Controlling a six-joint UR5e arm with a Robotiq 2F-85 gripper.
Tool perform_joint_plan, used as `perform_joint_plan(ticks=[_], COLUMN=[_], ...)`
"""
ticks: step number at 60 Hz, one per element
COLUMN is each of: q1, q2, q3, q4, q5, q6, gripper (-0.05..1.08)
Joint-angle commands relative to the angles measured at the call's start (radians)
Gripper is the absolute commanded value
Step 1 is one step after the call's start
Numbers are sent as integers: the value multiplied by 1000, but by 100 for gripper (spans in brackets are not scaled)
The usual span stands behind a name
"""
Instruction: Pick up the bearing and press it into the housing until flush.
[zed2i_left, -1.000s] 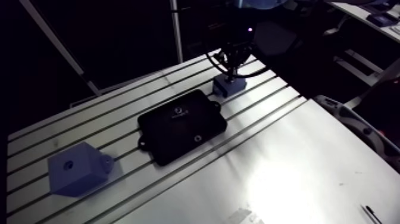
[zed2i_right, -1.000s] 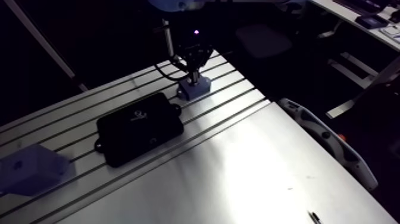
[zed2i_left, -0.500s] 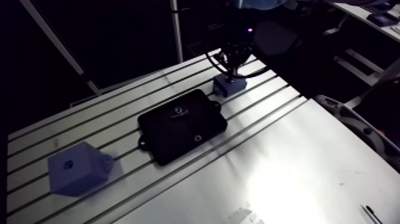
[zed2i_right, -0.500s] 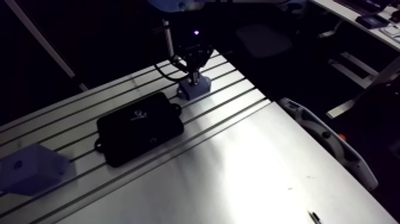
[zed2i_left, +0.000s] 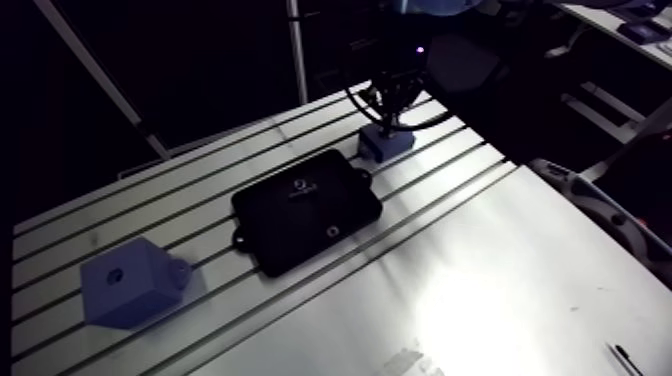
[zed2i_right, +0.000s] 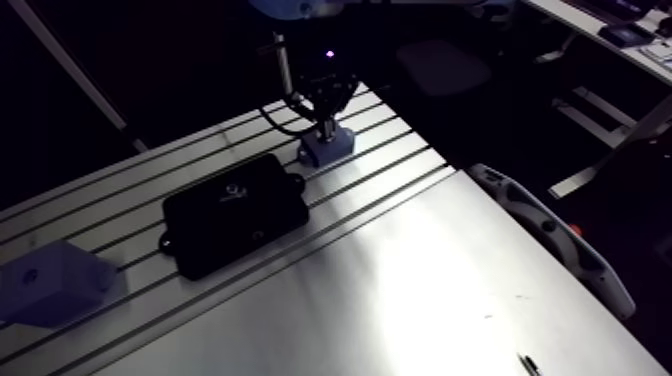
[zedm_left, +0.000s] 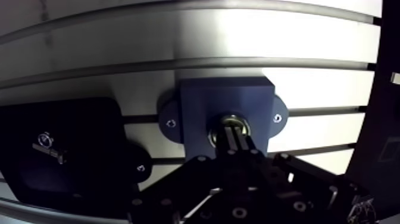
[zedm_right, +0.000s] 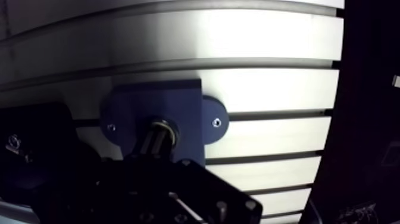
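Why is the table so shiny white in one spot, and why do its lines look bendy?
Arm view: light bounces off the smooth part of the table as glare. Wrist view: the wide lens bends the straight grooves, and glare whitens the table beyond the blue block.

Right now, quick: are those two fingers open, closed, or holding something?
Gripper: closed, fingers together with nothing seen between them, tips down at the bearing that sits in the blue housing.
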Motion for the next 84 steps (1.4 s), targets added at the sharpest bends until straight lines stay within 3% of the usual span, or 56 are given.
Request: perform_joint_plan(ticks=[1, 84], q1=[0, 2], q2=[6, 9], q3=[1, 7], q4=[1, -1], q5=[0, 0], q6=[0, 0], gripper=[107, 107])
